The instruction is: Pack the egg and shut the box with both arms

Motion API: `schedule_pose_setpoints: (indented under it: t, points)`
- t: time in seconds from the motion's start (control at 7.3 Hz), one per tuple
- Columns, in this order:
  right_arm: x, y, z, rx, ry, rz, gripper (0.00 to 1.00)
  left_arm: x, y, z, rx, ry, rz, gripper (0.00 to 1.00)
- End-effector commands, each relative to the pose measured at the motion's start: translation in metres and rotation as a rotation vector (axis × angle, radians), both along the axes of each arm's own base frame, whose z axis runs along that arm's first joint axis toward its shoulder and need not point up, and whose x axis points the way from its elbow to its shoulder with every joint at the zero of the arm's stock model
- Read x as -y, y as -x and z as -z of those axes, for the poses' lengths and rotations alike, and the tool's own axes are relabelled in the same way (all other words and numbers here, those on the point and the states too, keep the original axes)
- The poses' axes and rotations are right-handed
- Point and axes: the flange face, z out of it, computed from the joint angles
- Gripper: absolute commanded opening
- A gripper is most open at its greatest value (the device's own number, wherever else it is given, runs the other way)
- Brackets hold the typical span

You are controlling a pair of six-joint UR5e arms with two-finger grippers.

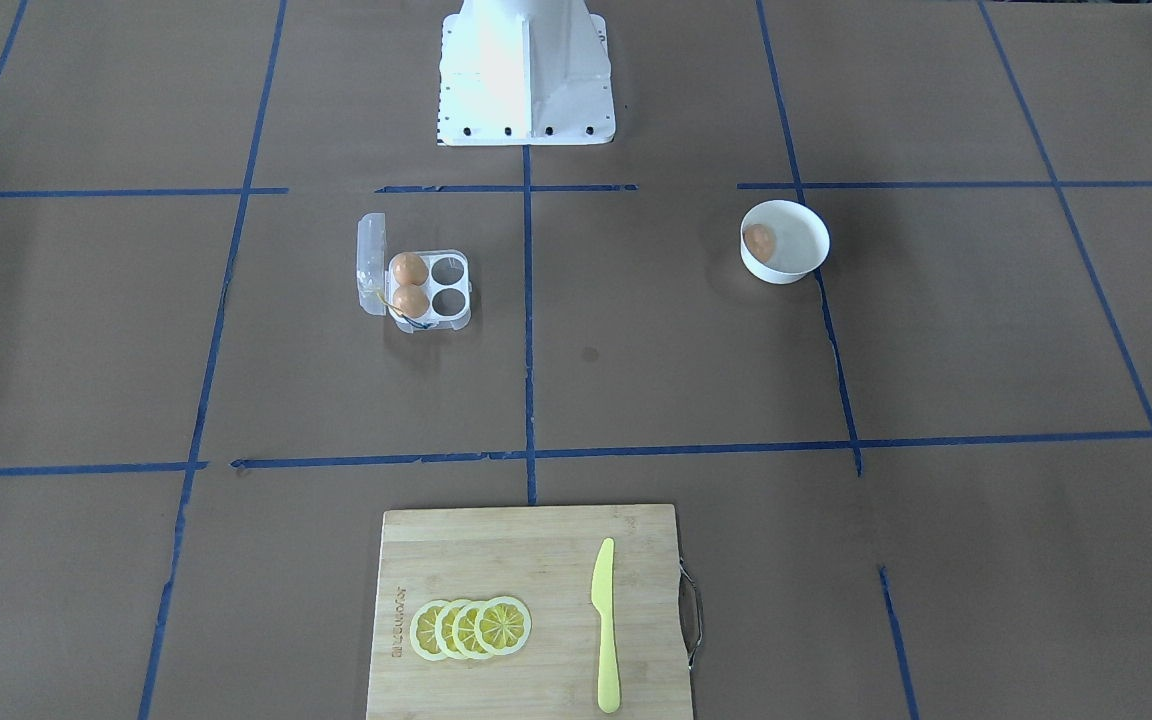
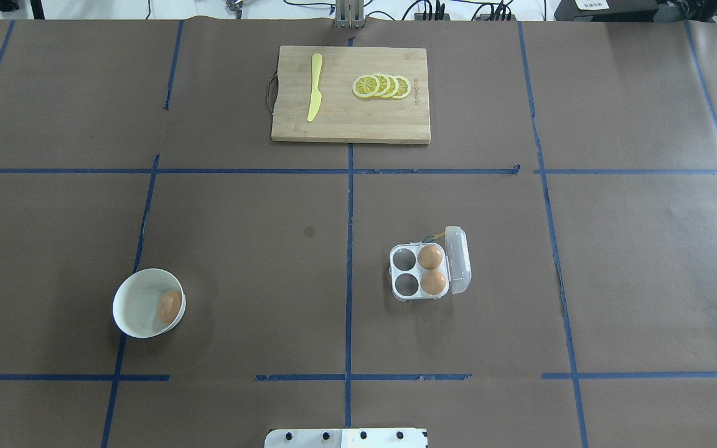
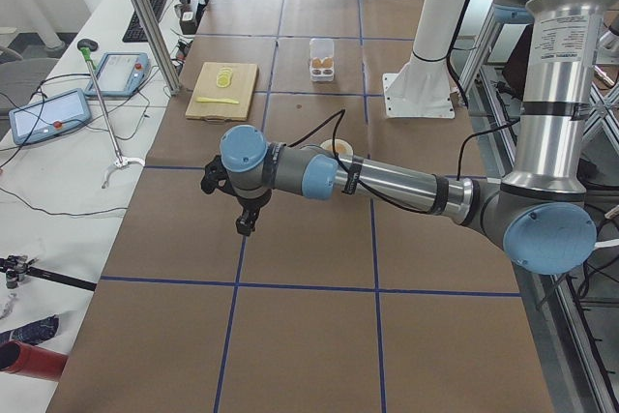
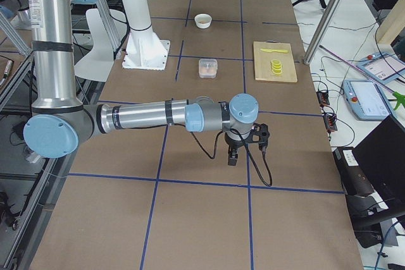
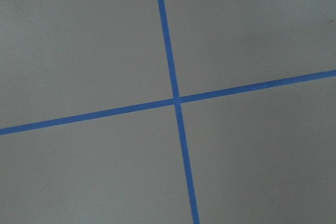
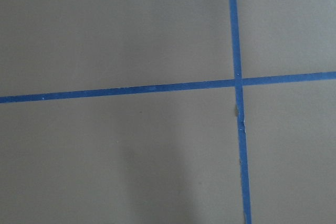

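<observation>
Left pincer: hangs pointing down over bare tabletop, at the end of the left arm, which reaches out level. It shows in the side view only, so I cannot tell whether the fingers are spread or pressed together.

Right pincer: same posture on the right arm, above brown paper, well apart from the task items. Finger state cannot be told either.

Both wrist views: only blue tape lines crossing on the tabletop.

Egg: lies in the white bowl, against its right wall, on the near-left part of the tabletop.

Box: right of the centre line, well apart from the bowl. Its lid is open, raised on the right side. Two eggs fill the right-hand cups; the left-hand cups are unfilled. A thin string shows at the far edge.

Far centre: cutting board with yellow knife and lemon slices.

White base: at the near edge.
</observation>
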Motion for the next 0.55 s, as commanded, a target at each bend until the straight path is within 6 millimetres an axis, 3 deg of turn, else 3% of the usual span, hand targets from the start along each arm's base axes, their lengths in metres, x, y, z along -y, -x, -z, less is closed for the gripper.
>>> schedule_pose_setpoints:
  t: [0.0, 0.14, 0.27, 0.41]
  points:
    - [-0.012, 0.006, 0.003, 0.047, -0.177, 0.016, 1.00, -0.021, -0.104, 0.072, -0.103, -0.052, -0.068, 1.00]
    - [-0.016, 0.007, 0.002, 0.050, -0.206, 0.019, 1.00, -0.039, -0.149, 0.095, -0.152, 0.023, -0.072, 1.00]
    - [-0.018, 0.008, -0.002, 0.051, -0.197, 0.018, 1.00, -0.057, -0.178, 0.107, -0.186, 0.180, -0.036, 1.00]
    - [-0.018, 0.008, -0.002, 0.050, -0.200, 0.021, 1.00, -0.092, -0.225, 0.128, -0.224, 0.340, -0.045, 1.00]
